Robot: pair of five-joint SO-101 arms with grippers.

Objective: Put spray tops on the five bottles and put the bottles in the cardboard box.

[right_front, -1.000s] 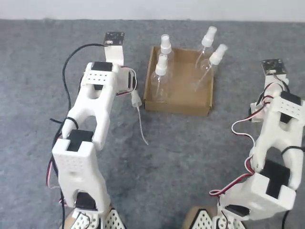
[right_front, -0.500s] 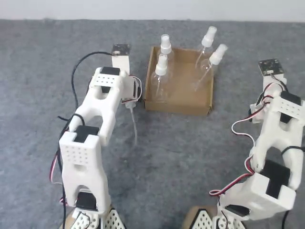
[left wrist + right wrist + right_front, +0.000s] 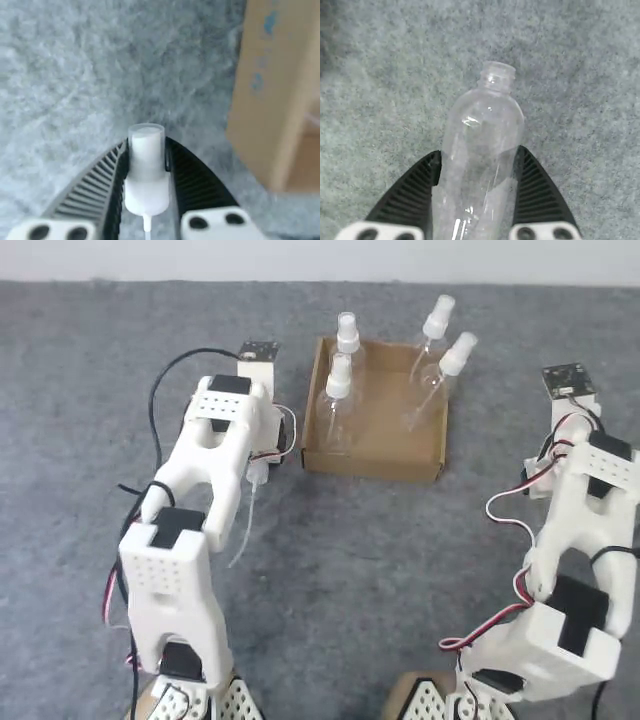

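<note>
My left gripper [image 3: 146, 150] is shut on a white spray top [image 3: 146, 170], its head sticking out past the fingertips. In the high view that spray top's thin tube [image 3: 244, 525] hangs down over the carpet, just left of the cardboard box [image 3: 425, 468]. Several clear bottles with spray tops [image 3: 337, 400] stand or lean inside the box. My right gripper [image 3: 477, 165] is shut on a clear bottle [image 3: 482, 140] with an open, bare neck, held above the carpet. The right arm [image 3: 590, 480] stands right of the box.
Grey carpet covers the whole table. The box's brown side wall [image 3: 270, 90] rises close beside the left gripper. Open carpet lies between the two arms, in front of the box.
The left arm has drawn back. The spray top's tube has swung from pointing right to pointing left. The right arm has barely moved.
</note>
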